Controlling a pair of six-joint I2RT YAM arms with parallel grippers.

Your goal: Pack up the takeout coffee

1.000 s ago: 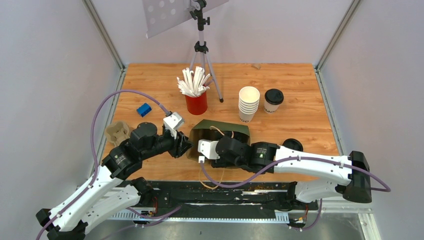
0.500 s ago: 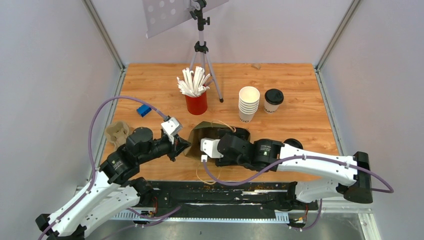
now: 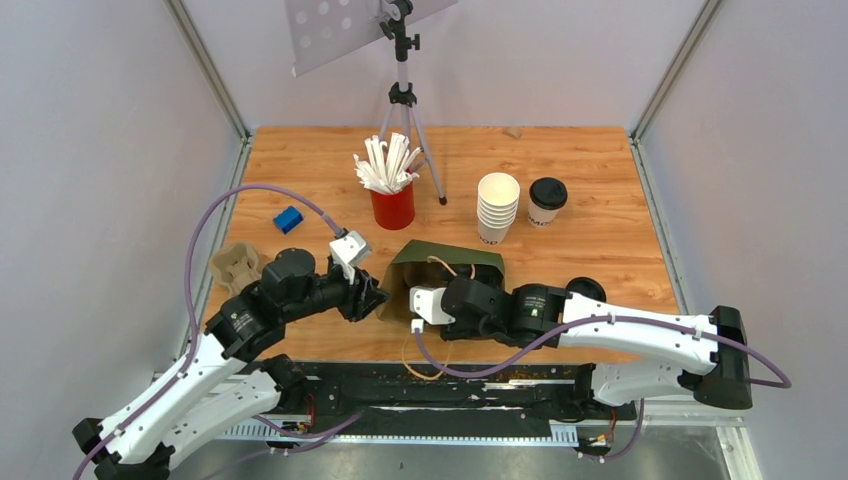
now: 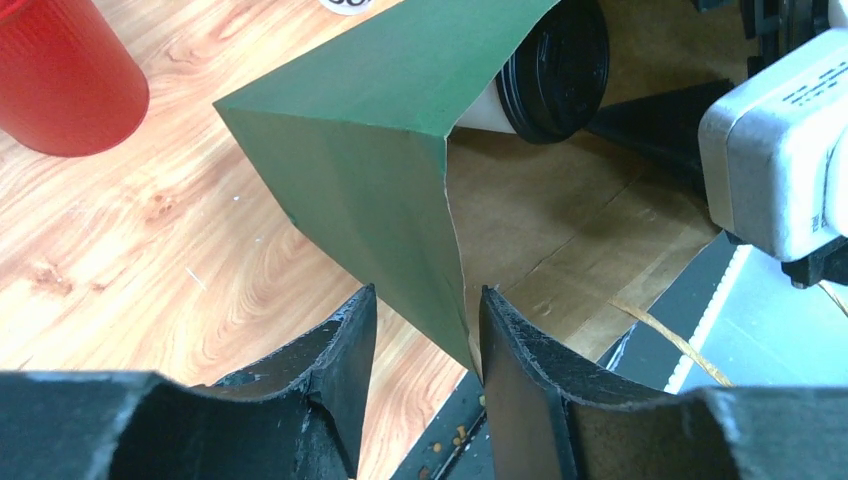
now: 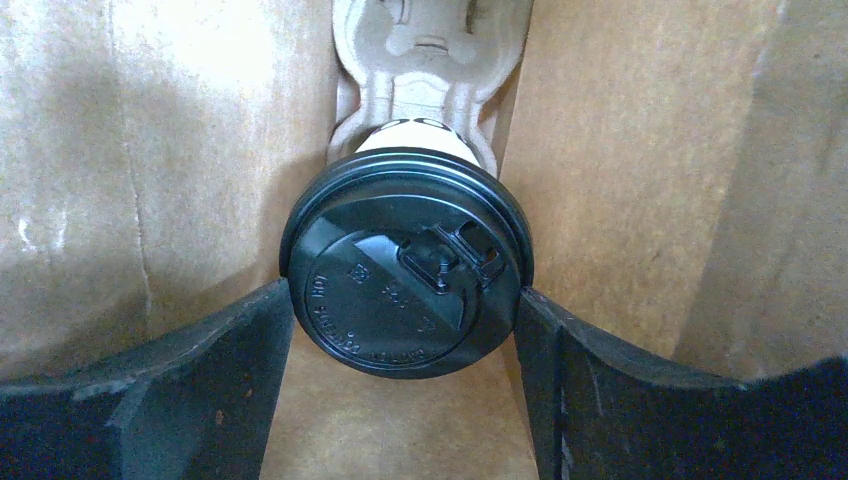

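Paper closes in on the right gripper [image 5: 405, 293] from both sides, because it is reaching deep inside the bag [image 3: 450, 255], which lies on its side on the table [image 4: 150, 250]. Between its fingers sits the takeout coffee [image 5: 380, 300], black lid facing the wrist. Both fingers press against the lid's rim, so I judge the cup clamped rather than merely flanked. Just beyond the fingertips, past the cup's base, is a pulp carrier [image 5: 420, 50]. The cup looks to be seating into it, which would keep it from rolling once the bag is stood up.

The left gripper [image 4: 428, 300] works at the bag's mouth. Its fingers stand apart with the green corner fold passing between them, and daylight shows on either side of the paper, so it straddles the edge without pinching it. That placement probably props the mouth open and keeps the bag from sliding while the other arm pushes in.

The packing seems nearly done for this cup. The risk is that letting go could leave a sideways cup free to tip out.
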